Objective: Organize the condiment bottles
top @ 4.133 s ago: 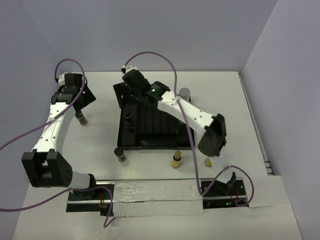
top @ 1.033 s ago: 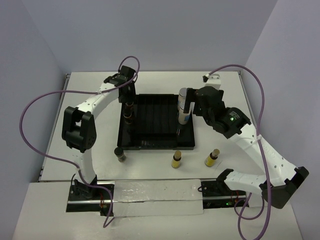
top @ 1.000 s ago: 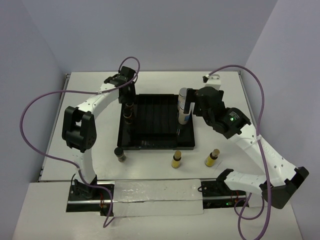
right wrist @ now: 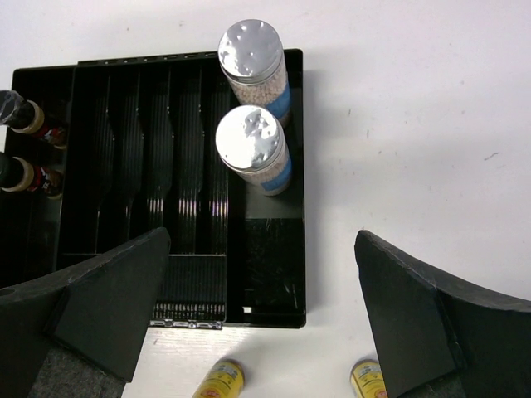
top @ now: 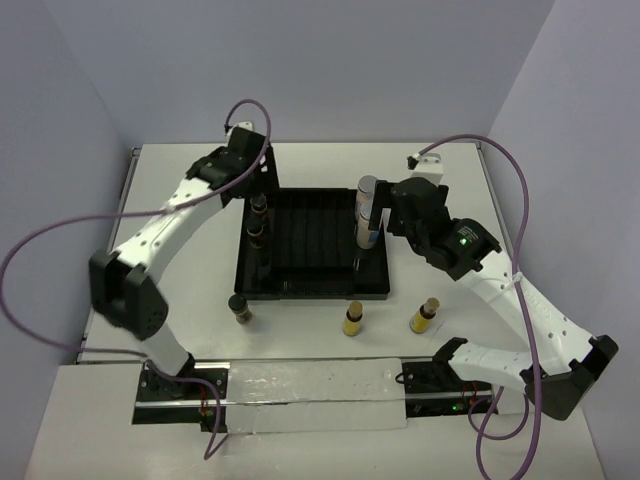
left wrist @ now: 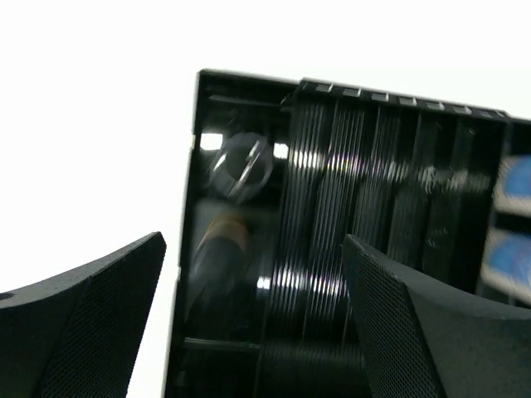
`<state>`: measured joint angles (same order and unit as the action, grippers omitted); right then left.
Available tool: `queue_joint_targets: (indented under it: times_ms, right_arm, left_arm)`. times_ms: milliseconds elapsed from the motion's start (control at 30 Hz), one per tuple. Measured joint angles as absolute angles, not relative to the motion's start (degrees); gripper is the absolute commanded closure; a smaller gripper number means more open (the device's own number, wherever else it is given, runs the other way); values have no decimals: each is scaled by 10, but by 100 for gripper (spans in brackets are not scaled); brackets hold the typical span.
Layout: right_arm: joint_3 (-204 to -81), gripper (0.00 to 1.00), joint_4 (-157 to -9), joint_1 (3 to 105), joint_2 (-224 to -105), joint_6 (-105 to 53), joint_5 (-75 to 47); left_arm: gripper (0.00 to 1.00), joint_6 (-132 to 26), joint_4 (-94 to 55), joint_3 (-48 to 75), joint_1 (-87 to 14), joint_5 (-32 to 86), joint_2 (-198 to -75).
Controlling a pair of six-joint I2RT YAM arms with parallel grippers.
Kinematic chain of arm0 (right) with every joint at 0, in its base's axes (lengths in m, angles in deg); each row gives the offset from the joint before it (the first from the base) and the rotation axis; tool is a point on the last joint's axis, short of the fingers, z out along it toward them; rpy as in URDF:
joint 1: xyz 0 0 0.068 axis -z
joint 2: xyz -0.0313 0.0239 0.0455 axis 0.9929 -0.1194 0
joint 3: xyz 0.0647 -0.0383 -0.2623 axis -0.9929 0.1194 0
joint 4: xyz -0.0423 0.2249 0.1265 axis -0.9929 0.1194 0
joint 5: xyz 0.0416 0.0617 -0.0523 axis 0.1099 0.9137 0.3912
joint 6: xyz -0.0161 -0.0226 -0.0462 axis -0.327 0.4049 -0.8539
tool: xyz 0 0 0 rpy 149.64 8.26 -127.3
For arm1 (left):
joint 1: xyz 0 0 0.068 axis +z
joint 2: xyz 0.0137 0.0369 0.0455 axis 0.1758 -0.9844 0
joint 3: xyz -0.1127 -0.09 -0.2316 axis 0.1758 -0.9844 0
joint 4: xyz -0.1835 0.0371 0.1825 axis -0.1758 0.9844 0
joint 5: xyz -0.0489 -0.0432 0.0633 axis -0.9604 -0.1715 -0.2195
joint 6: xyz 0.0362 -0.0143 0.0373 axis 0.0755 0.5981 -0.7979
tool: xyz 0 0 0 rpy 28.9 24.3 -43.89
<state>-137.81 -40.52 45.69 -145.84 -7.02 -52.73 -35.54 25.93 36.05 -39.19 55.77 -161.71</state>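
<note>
The black tray (top: 310,250) holds two dark brown jars in its left column, a far jar (top: 259,207) and a nearer jar (top: 257,237). My left gripper (top: 254,183) hovers open just behind the far jar (left wrist: 241,157), gripping nothing. In the tray's right column stand a grey-capped bottle (top: 366,190) and a white blue-labelled bottle (top: 368,232). Beside and above them my right gripper (top: 386,215) stands open and empty; its view shows both caps (right wrist: 251,50) (right wrist: 251,141). On the table in front of the tray stand a third dark jar (top: 238,308) and two yellow bottles (top: 352,319) (top: 424,316).
The tray's middle ribbed columns (right wrist: 166,166) hold nothing, and its near right compartment (right wrist: 274,265) is bare. White walls close the table at the back and both sides. The arm bases sit on a strip (top: 310,395) at the near edge.
My left gripper has opened, letting go of the far dark jar in the tray's left column, and has drawn back and up from it. The right arm has hardly moved.
</note>
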Motion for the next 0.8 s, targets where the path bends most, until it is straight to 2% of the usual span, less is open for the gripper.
queue_joint_targets:
  times_ms: [233,333,600,800]
  right_arm:
    - [-1378,0,-409,457,-1459,-69,-517]
    - [-1377,0,-411,457,-1460,-66,-509]
    - [-1368,0,-421,458,-1461,-59,-492]
    - [-1358,0,-421,458,-1460,-55,-490]
  left_arm:
    - [1,-301,262,172,-413,590,-1333]
    - [1,-251,287,98,-448,607,-1259]
    - [1,-116,359,-45,-547,608,-1233]
    - [3,-37,389,-80,-578,609,-1225]
